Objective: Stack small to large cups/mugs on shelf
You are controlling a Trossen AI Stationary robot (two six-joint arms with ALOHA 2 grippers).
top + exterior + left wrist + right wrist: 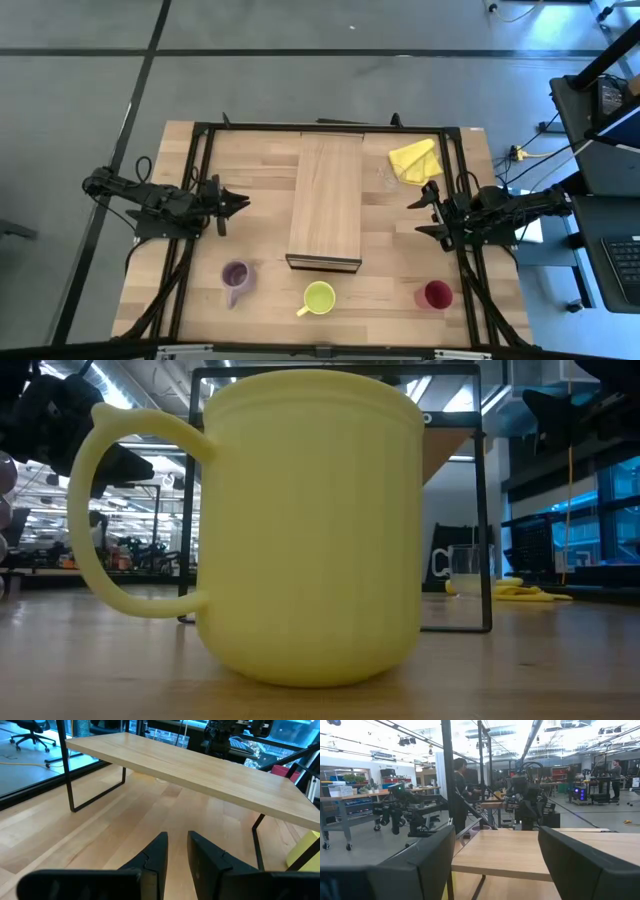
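The left claw hovers over the left side of the counter, its 2 fingers nearly together with only a narrow slit between them, holding and touching nothing. The right claw hangs over the right side, its 2 fingers spread wide and likewise empty; both point inward at the shelf, each well apart from it. The counter is pale wood planking framed by dark metal bars, standing on a grey floor with dark lines, and a yellow cloth lies on it at the far right. Beyond the counter the room shows workbenches, other robot arms, ceiling lights and a few people standing far off. The shelf is a long, narrow light-wood plank on thin dark legs in the middle of the counter, running near to far, with its top bare. 3 cups sit in a row along the near edge: the purple mug at left with its handle toward the near side, the yellow-green mug just in front of the shelf's near end with its handle to the left, and the red cup at right. The clear glass, faint from above, seems to stand just left of the cloth.
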